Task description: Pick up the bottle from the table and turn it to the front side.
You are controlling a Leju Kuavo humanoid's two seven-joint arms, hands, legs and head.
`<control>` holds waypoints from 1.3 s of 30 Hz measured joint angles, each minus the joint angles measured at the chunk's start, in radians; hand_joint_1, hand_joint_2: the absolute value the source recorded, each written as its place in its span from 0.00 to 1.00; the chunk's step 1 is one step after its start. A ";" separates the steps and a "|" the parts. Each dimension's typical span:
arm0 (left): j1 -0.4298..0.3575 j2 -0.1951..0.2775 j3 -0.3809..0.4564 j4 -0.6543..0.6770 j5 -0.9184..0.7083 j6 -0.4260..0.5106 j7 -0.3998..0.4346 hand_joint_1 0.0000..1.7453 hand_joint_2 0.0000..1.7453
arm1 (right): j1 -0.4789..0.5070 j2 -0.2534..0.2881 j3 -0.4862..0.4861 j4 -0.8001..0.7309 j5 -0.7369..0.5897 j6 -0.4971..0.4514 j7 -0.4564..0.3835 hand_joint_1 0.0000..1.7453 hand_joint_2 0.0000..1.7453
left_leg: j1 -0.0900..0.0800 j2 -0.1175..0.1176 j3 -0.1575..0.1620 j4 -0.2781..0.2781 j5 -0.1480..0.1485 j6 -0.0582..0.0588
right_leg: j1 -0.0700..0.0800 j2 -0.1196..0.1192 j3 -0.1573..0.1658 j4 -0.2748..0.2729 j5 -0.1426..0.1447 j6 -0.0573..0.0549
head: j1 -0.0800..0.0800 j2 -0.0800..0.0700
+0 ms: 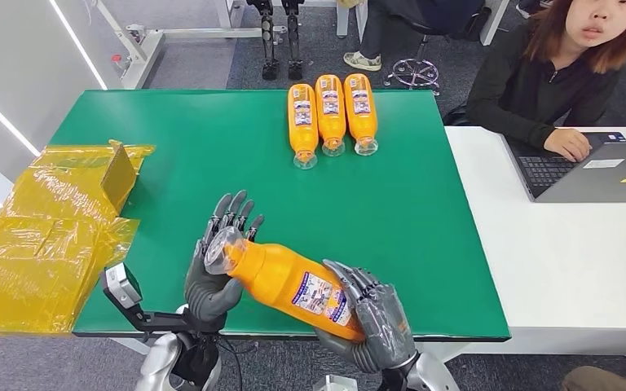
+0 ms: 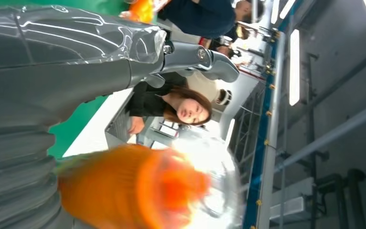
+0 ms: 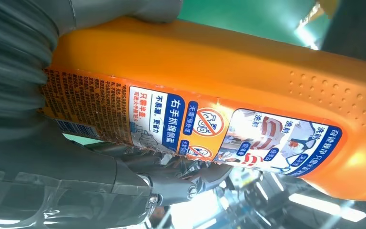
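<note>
Bottle (image 1: pixel 293 281) is already off the green table (image 1: pixel 171 147), held level above its near edge: right hand (image 1: pixel 375 326) grips the base, left hand (image 1: pixel 216 269) is open beside the clear cap end. Pickup looks done; the label's usage-and-warning side faces up, so turning probably remains.

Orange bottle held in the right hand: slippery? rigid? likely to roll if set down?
The bottle probably holds its shape: no denting shows under the right hand. Glossy plastic looks slippery, though the dimpled patch may help grip. Its rounded body could roll sideways; the three bottles on the mat lie still.
</note>
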 joint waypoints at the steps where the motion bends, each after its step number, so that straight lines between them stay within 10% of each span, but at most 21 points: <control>1: 0.000 0.002 0.000 -0.008 0.001 0.000 0.001 0.00 1.00 | 0.009 0.001 0.000 0.003 -0.004 0.002 -0.001 1.00 1.00 | 0.000 0.000 0.000 0.000 0.000 0.000 | 0.000 0.000 0.000 0.000 0.000 0.000 | 0.000 0.000; 35: 0.000 0.014 -0.060 -0.060 0.078 0.001 0.038 0.00 1.00 | 0.027 0.053 0.057 -0.007 0.035 -0.009 0.006 1.00 1.00 | 0.000 0.000 0.000 0.000 0.000 0.000 | 0.000 0.000 0.000 0.000 0.000 0.000 | 0.000 0.000; 39: 0.001 0.014 -0.062 -0.069 0.077 0.009 0.038 0.82 1.00 | 0.023 0.059 0.058 -0.009 0.036 -0.003 0.007 1.00 1.00 | 0.000 0.000 0.000 0.000 0.000 0.000 | 0.000 0.000 0.000 0.000 0.000 0.000 | 0.000 0.000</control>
